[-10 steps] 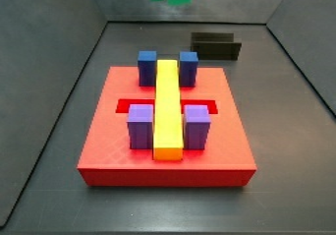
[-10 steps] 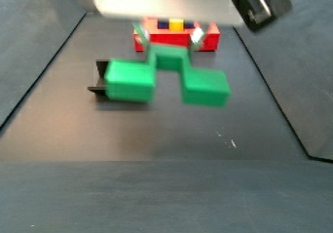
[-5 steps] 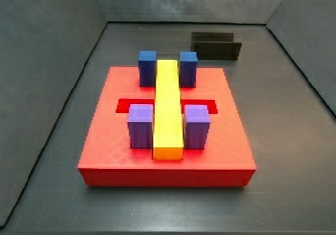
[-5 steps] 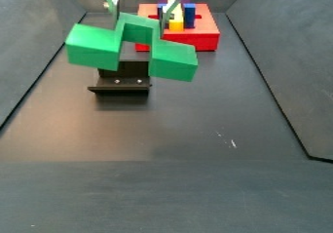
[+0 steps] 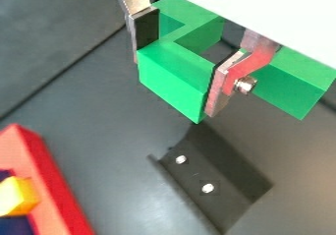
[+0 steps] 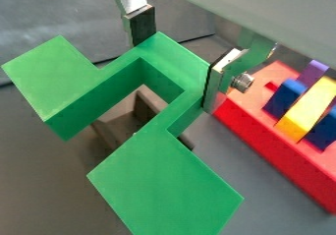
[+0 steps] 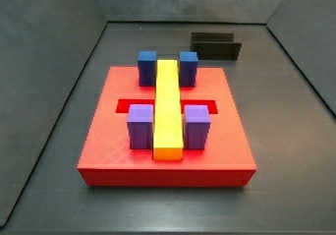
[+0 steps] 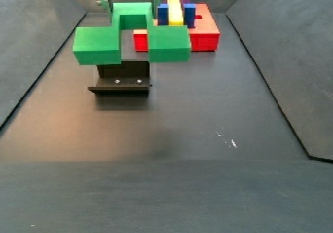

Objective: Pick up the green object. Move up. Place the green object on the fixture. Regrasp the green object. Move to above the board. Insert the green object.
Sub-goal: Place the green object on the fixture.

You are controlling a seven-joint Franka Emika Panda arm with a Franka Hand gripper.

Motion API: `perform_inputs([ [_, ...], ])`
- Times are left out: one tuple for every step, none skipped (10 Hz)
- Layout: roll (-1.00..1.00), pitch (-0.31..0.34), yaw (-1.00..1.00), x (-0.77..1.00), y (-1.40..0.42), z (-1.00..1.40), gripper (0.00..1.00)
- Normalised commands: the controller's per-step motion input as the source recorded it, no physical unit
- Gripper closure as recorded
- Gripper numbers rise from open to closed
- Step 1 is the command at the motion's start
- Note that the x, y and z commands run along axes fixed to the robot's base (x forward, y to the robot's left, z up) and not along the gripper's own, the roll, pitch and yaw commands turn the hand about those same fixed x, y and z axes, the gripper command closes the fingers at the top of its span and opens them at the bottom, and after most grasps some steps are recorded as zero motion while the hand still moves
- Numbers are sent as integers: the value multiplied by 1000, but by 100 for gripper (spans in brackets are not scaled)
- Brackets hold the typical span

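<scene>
While the hand (image 5: pixel 187 54) grips the green object (image 5: pixel 197 74) above the fixture (image 5: pixel 210 185), the board (image 8: pixel 196 37) lies beyond.

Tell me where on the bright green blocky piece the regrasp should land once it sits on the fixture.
Probably the raised centre cube of the bright green blocky piece, coming from above. The pincer already clamps that cube, held over the small dark bracket fixture; its flat parallel sides suit the plates, and the lower arms stay clear.

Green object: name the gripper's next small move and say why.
Probably lower straight down. The gripper holds the green object in the air, with the fixture beneath it in both wrist views and a clear gap between them, so it is not yet placed.
</scene>
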Motion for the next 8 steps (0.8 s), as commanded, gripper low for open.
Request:
perform_inputs([
  [-346,374,-37,506,-220,-131,100],
  [-406,174,-54,537,-171,-223,100],
  [-437,0,-51,500,-143,-317,100],
  [-514,-54,-23,469,-111,-423,100],
  [-651,-200,-17,363,-97,-371,100],
  [-934,-309,-54,203,0,-117,100],
  [-1000,-300,-103,206,0,-3,100],
  [-1000,-266,-109,194,43,0,100],
])
